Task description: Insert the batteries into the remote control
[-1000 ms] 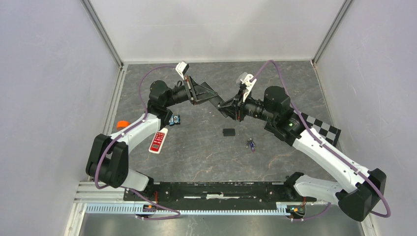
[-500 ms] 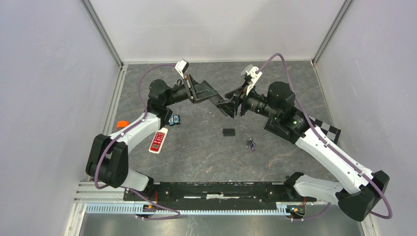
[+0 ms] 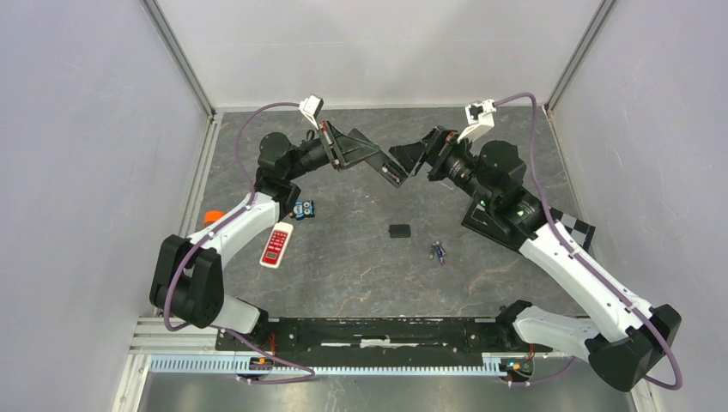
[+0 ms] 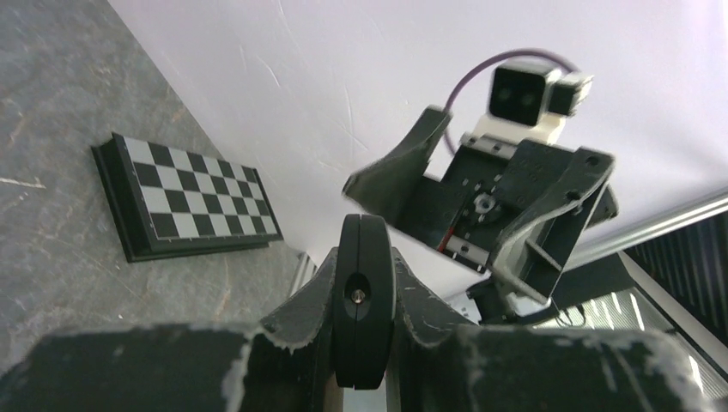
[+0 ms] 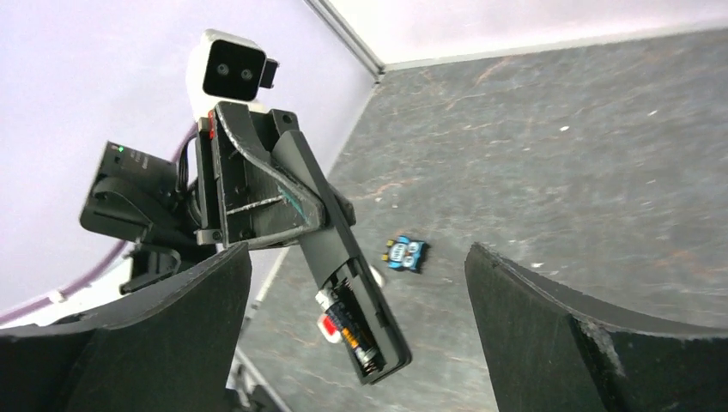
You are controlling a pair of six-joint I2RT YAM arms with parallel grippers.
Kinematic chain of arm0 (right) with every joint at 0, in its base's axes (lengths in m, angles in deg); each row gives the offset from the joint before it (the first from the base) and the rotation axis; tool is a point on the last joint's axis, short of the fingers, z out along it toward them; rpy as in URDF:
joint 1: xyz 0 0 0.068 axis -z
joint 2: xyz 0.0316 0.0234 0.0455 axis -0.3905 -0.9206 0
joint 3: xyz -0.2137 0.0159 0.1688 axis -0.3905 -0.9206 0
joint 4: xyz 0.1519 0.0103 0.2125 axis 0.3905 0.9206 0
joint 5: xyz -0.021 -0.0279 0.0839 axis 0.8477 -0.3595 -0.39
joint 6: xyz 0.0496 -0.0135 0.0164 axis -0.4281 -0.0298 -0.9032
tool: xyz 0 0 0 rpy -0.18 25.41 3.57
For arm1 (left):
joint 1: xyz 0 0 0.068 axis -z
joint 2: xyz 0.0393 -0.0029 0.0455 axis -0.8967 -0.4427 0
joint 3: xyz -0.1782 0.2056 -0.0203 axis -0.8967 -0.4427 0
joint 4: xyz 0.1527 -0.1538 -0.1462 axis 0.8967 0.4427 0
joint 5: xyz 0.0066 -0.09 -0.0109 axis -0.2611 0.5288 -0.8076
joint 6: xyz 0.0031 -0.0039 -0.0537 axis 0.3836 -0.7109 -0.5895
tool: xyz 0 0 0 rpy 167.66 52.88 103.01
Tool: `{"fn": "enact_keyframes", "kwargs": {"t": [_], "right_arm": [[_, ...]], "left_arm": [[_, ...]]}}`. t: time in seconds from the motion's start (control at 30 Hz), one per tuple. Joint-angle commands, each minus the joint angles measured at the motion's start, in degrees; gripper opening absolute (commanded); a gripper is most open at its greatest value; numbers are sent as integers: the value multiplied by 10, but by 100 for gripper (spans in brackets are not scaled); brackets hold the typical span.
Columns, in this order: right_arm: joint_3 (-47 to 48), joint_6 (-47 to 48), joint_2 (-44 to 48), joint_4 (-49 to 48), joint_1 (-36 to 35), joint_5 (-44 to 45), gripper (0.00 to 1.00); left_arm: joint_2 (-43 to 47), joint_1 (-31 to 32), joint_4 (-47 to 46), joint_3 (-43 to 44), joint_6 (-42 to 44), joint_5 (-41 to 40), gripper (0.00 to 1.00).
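My left gripper (image 3: 374, 161) is shut on a black remote control (image 3: 384, 168) and holds it in the air over the middle of the far table. The remote control (image 5: 356, 300) shows its open battery compartment in the right wrist view, with one of the batteries (image 5: 348, 331) lying in it. My right gripper (image 3: 412, 158) stands open just to the right of the remote's free end, apart from it. In the left wrist view the remote control (image 4: 365, 300) is seen end-on between my left fingers. Loose batteries (image 3: 439, 251) lie on the table, near a small black cover (image 3: 399, 230).
A red and white remote (image 3: 276, 246) and a small blue toy (image 3: 302, 209) lie near the left arm. An orange object (image 3: 212, 216) sits at the left edge. A checkerboard plate (image 3: 568, 227) lies at the right, partly under the right arm.
My right gripper has opened wide and drawn back up and to the right, away from the remote. The left arm has tilted the remote slightly upward.
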Motion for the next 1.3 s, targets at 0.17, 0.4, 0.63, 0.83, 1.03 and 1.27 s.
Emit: {"fn": "enact_keyframes", "kwargs": {"t": [0.17,0.4,0.63,0.83,1.03,1.27], "right_arm": [[-93,-216,-23,-190,1,-58,98],[-95,-235,-37,-215,1,-63,98],[-87,-248,-60,-232,1,-91,82],[-79,-242,-68,-227,2,-94,66],[-86,-256,-73,-243,3,-100,52],[-109,-278,-70,-285,5,-107,46]], "left_arm": [[-8,-2,31,51,27,-59,2],[-14,-2,17,53,20,-59,2],[-12,-2,-3,50,13,-51,2],[-10,-2,-7,47,13,-49,2],[-5,-1,-19,38,10,-44,2],[-6,-1,-74,18,-20,-45,2]]}}
